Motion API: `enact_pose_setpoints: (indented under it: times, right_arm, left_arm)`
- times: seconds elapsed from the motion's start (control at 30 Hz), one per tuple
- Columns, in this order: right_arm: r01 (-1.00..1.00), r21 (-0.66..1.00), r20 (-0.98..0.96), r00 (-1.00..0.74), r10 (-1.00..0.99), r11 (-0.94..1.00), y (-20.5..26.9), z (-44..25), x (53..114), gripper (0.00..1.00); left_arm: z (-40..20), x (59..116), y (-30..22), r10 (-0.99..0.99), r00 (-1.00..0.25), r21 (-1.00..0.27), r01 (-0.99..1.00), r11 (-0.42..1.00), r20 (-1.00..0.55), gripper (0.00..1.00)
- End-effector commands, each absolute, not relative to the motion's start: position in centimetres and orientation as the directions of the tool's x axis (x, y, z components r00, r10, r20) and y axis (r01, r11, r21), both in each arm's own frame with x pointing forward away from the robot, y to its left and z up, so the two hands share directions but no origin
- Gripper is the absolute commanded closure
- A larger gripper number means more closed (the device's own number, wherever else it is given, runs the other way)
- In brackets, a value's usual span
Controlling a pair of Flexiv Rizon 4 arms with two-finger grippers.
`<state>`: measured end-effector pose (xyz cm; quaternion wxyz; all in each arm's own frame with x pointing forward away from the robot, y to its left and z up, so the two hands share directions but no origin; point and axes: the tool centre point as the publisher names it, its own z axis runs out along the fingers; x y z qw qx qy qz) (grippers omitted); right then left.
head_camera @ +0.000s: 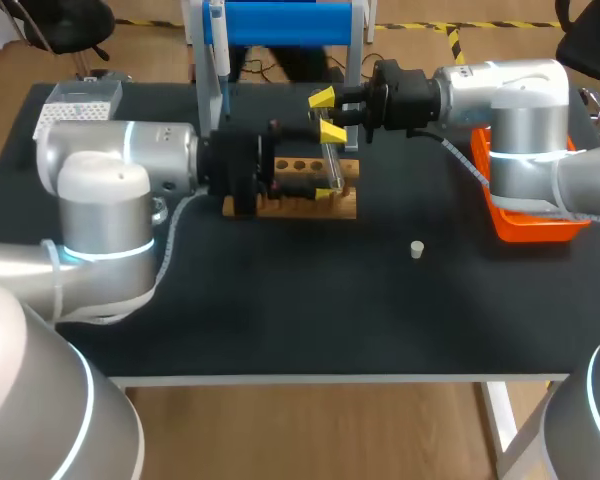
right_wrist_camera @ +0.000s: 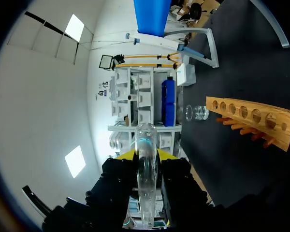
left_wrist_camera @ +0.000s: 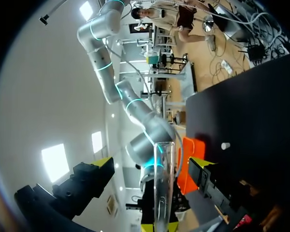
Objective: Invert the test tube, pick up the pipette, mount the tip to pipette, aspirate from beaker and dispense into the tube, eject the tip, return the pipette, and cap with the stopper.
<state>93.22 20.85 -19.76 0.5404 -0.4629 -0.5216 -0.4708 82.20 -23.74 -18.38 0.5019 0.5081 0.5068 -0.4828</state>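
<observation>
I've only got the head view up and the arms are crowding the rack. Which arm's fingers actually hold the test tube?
Observer: The right gripper. In the right wrist view its fingers are shut on the test tube from both sides.
Operator: And the left one?
Observer: The left gripper is open. In the left wrist view its fingers stand well clear on either side of the test tube.
Operator: I can't find the beaker.
Observer: The right wrist view shows the beaker standing on the table, just off one end of the wooden rack.
</observation>
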Motion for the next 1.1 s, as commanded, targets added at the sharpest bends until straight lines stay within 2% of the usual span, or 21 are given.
enact_pose_setpoints:
  times: [0.03,0.17,0.23,0.3,0.37,0.43,0.5,0.6,0.77,0.87,0.9,1.1]
  right_arm:
    - [0.991,-0.009,1.000,0.012,-0.023,0.130,20.80,-19.71,93.26,1.00]
    - [0.991,-0.009,1.000,0.012,-0.023,0.130,20.80,-19.71,93.26,1.00]
    - [0.991,-0.009,1.000,0.012,-0.023,0.130,20.80,-19.71,93.26,1.00]
    - [0.991,-0.009,1.000,0.012,-0.023,0.130,20.80,-19.71,93.26,1.00]
    - [0.991,-0.009,1.000,0.012,-0.023,0.130,20.80,-19.71,93.26,1.00]
    - [0.991,-0.009,1.000,0.012,-0.023,0.130,20.80,-19.71,93.26,1.00]
    - [0.991,-0.009,1.000,0.012,-0.023,0.130,20.80,-19.71,93.26,1.00]
    - [0.991,-0.009,1.000,0.012,-0.023,0.130,20.80,-19.71,93.26,1.00]
    - [0.991,-0.009,1.000,0.012,-0.023,0.130,20.80,-19.71,93.26,1.00]
    - [0.991,-0.009,1.000,0.012,-0.023,0.130,20.80,-19.71,93.26,1.00]
    - [0.991,-0.009,1.000,0.012,-0.023,0.130,20.80,-19.71,93.26,1.00]
    - [0.991,-0.009,1.000,0.012,-0.023,0.130,20.80,-19.71,93.26,1.00]
  left_arm:
    - [-18.54,82.21,-24.55,0.029,0.018,0.019,1.000,0.023,-0.999,0.00]
    - [-18.58,82.19,-24.95,0.034,0.013,0.013,1.000,0.010,-0.999,0.00]
    - [-18.57,82.16,-25.04,0.039,0.009,0.009,1.000,0.006,-0.999,0.05]
    - [-18.59,82.15,-25.01,0.040,0.007,0.007,1.000,0.005,-0.999,0.05]
    - [-18.67,82.17,-24.89,0.042,0.000,0.000,1.000,0.009,-0.999,0.21]
    - [-18.68,82.16,-24.87,0.043,-0.002,-0.001,1.000,0.010,-0.999,0.27]
    - [-18.69,82.15,-24.85,0.048,-0.008,-0.007,1.000,0.012,-0.999,0.40]
    - [-18.73,82.18,-24.84,0.050,-0.011,-0.010,1.000,0.013,-0.999,0.40]
    - [-18.75,82.19,-24.87,0.052,-0.015,-0.014,1.000,0.018,-0.999,0.58]
    - [-18.81,82.18,-24.83,0.051,-0.018,-0.017,1.000,0.021,-0.999,0.93]
    - [-18.82,82.19,-24.82,0.051,-0.019,-0.018,1.000,0.021,-0.998,1.00]
    - [-18.85,82.30,-25.01,0.058,-0.020,-0.019,1.000,0.008,-0.998,1.00]
